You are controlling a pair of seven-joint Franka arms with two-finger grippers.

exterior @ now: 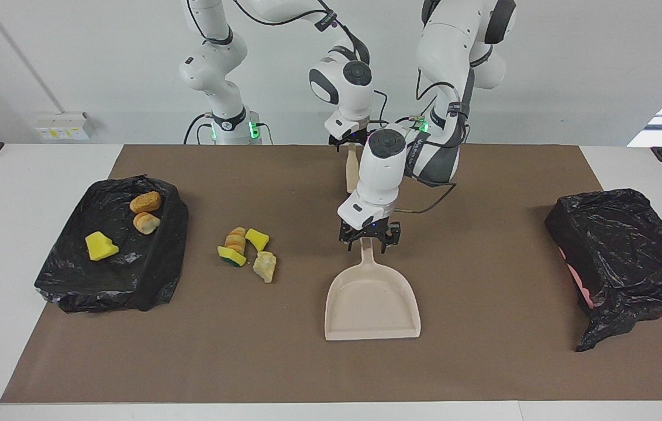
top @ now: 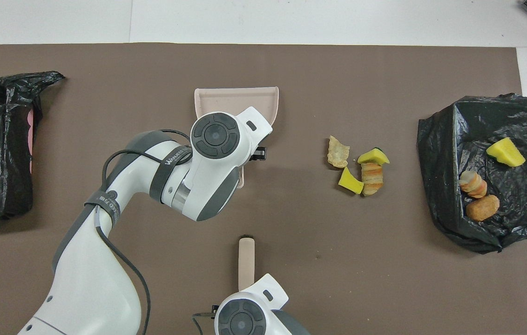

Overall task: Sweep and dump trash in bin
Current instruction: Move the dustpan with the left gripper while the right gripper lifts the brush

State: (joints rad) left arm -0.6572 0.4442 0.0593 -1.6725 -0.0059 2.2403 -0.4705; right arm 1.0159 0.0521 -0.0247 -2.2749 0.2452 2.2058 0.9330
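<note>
1. Facing view: left gripper [exterior: 369,238] has its fingers apart around the dustpan [exterior: 372,301] handle.
2. Right gripper [exterior: 350,140] is at the brush [exterior: 352,168]; its fingers are open.
3. Four trash scraps [exterior: 247,253] lie on the mat [exterior: 483,351] beside the bin [exterior: 150,280] at the right arm's end; three lie inside.

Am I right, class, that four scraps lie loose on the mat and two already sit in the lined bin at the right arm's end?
Not quite: the bin holds three scraps, not two, a yellow sponge piece and two bread-like lumps, as the facing view shows. Four scraps do lie loose on the mat.
</note>
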